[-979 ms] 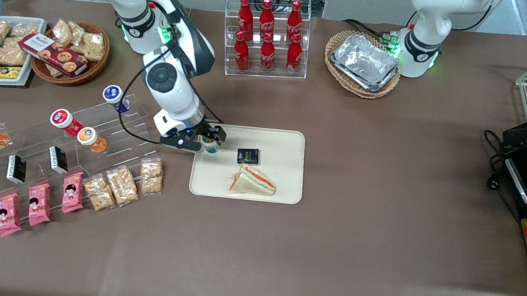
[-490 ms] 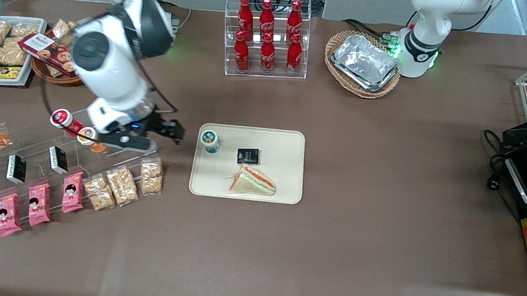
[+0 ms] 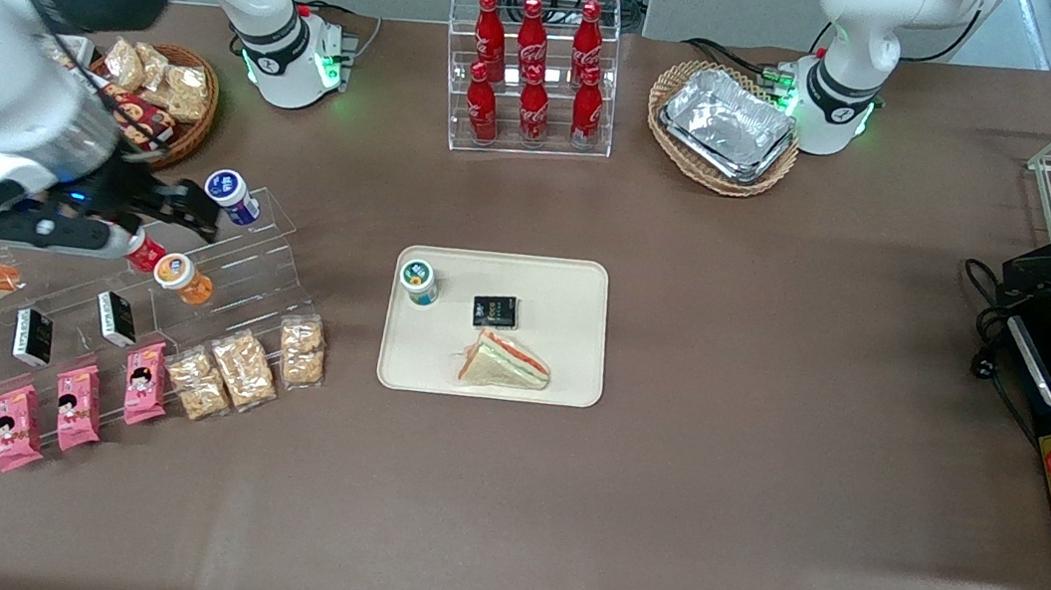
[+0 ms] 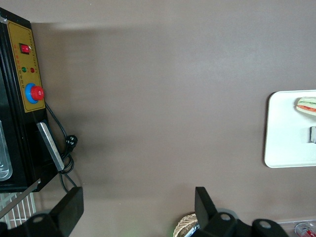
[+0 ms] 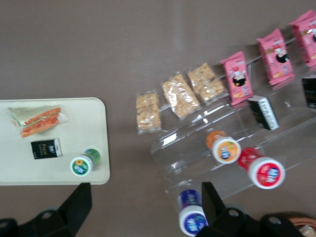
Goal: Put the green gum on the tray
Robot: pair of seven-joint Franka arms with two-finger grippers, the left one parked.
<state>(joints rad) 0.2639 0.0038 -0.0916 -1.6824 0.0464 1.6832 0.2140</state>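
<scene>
The green gum (image 3: pixel 417 280) stands upright on the cream tray (image 3: pixel 566 290), in the tray's corner nearest the working arm, with nothing touching it. The right wrist view shows its green-faced lid (image 5: pixel 82 165) on that tray (image 5: pixel 74 118). My gripper (image 3: pixel 189 205) hangs open and empty over the clear stepped rack (image 3: pixel 260 252), well away from the tray toward the working arm's end of the table. Between its spread fingers (image 5: pixel 145 205) there is bare table, the rack's edge and the blue-lidded bottle.
A sandwich (image 3: pixel 504 361) and a black packet (image 3: pixel 494 311) share the tray. The rack holds a blue-lidded bottle (image 3: pixel 232 194), an orange bottle (image 3: pixel 179 278) and a red bottle (image 3: pixel 145 250). Snack packs (image 3: pixel 241 368) lie in front of it. Cola bottles (image 3: pixel 532 75) and foil trays (image 3: pixel 725 124) stand farther back.
The gripper let go of the green gum on the tray, then rose and swung away toward the working arm's end, now over the rack. The gum stays put.
</scene>
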